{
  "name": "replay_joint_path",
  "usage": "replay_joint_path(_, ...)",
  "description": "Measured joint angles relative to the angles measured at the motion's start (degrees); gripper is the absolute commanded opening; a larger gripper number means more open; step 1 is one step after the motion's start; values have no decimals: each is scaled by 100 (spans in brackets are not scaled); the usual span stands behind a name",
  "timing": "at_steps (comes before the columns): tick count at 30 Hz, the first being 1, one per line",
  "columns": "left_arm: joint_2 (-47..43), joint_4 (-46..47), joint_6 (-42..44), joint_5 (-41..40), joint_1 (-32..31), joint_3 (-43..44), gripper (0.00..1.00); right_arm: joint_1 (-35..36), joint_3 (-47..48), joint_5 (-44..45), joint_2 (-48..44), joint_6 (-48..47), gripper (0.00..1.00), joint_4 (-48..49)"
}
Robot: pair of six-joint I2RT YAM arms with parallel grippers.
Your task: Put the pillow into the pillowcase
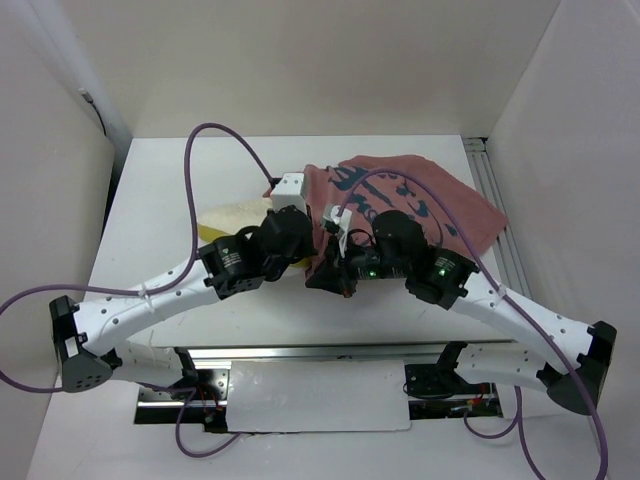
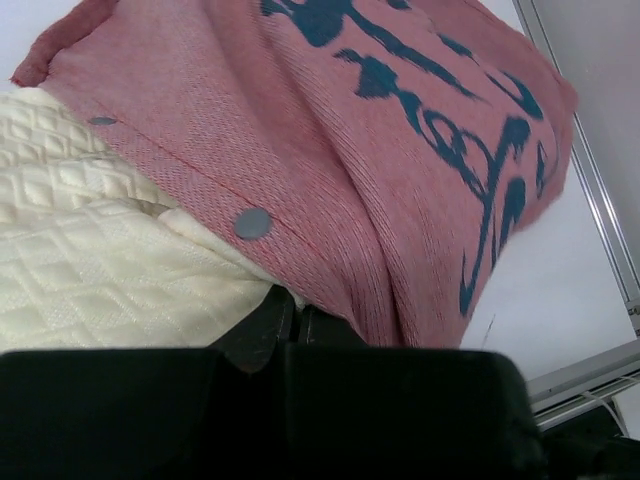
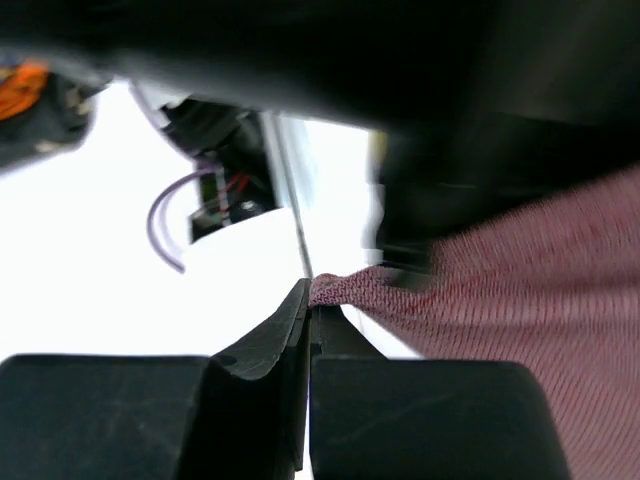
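The pillowcase (image 1: 420, 200) lies dusty pink side up with dark calligraphy marks at the table's back middle. The cream quilted pillow (image 1: 232, 216) sticks out of its left opening, partly inside. In the left wrist view the pillow (image 2: 90, 260) lies under the pillowcase (image 2: 330, 150) hem, which carries grey snap buttons (image 2: 252, 222). My left gripper (image 2: 290, 305) is shut, its tips tucked under that hem. My right gripper (image 3: 310, 295) is shut on a bunched edge of the pillowcase (image 3: 520, 290) and holds it well above the table. The two grippers are close together at the case's near-left edge (image 1: 318, 255).
White walls enclose the white table (image 1: 160, 200) on the left, back and right. A metal rail (image 1: 500, 210) runs along the right edge. Purple cables (image 1: 215, 135) loop over the arms and over the pillowcase.
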Motion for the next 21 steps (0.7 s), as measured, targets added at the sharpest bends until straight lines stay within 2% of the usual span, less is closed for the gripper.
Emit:
replay_joint_path(4, 160, 4, -245, 118, 35, -46, 0, 13, -297, -317, -105, -76, 0, 212)
replay_joint_path(5, 166, 13, -317, 173, 39, -114, 0, 20, -299, -236, -98, -70, 26, 162)
replay_joint_path(6, 149, 11, -365, 286, 50, -236, 4, 24, -297, -146, -81, -28, 42, 76)
replay_joint_path(7, 103, 13, -400, 426, 61, -389, 36, 55, -275, -164, -57, 31, 56, 39)
replay_joint_path(8, 37, 0, -428, 605, 70, -601, 54, 127, -221, -168, -20, 48, 68, -13)
replay_joint_path(9, -42, -39, -444, 761, 79, -817, 76, 199, -173, -153, 4, 46, 89, -120)
replay_joint_path(10, -120, -138, -544, 874, 94, -1025, 99, 232, -146, -186, 22, 39, 98, -245)
replay_joint_path(15, -520, -820, -929, 769, 251, -1381, 99, 433, -105, 225, 63, -35, 100, -529)
replay_joint_path(18, -931, -1182, -1080, 710, 293, -1366, 99, 363, -46, 1204, 76, 17, 100, -603)
replay_joint_path(21, -1021, -1408, -1198, 680, 706, -1244, 99, 179, 245, 2455, 243, 223, 98, -673)
